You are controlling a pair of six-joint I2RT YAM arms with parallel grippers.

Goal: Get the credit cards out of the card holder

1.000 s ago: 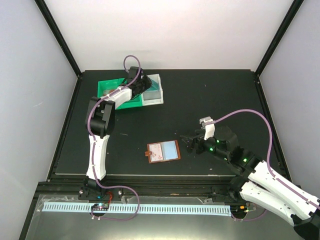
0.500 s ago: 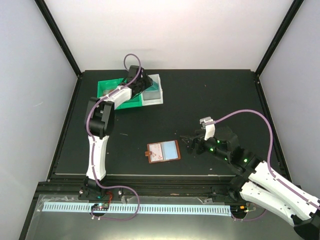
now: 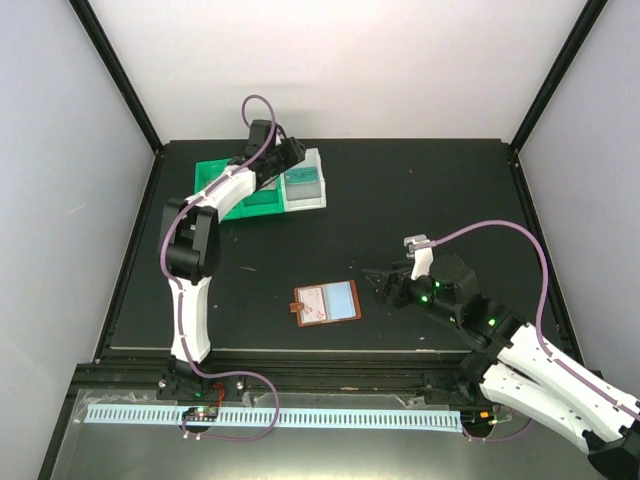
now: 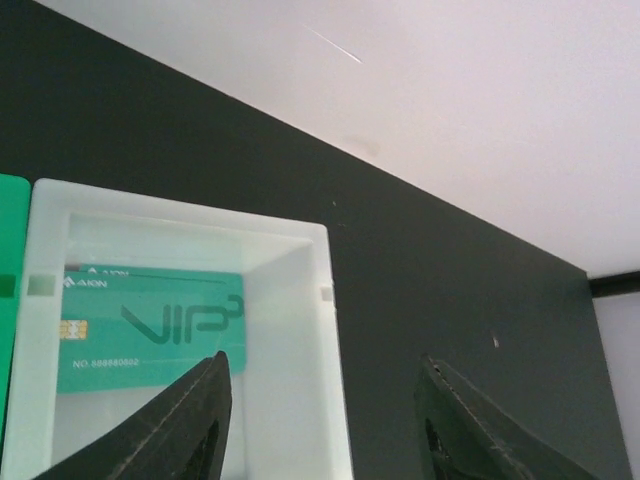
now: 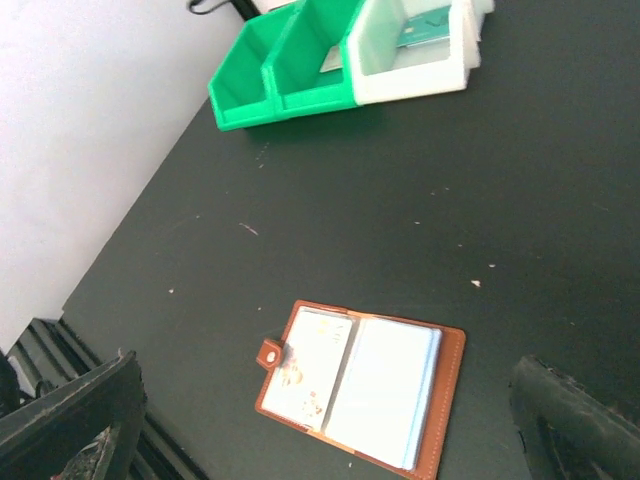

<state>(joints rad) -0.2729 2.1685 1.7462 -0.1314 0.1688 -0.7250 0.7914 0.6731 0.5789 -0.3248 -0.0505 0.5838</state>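
**A:** Where is the card holder (image 3: 326, 301)?

**B:** It lies open on the bench (image 3: 450, 190) towards the front, pale pockets facing up. The right end effector (image 3: 378, 284) hovers just beside it, jaws spread wide and empty.

**A:** And further back?

**B:** The left end effector (image 3: 290, 160) hangs over the white bin (image 4: 332, 340), fingers apart, gripping nothing. A green VIP card (image 4: 150, 325) lies flat inside.

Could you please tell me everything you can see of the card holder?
The card holder is a small brown, leather-like wallet lying open and flat on the dark table, toward its near edge. Two clear pocket pages face up: one shows a whitish card with faint pink marks, the other looks pale blue. A little brown tab with a snap sticks out from the whitish side. Nothing but the table touches it.
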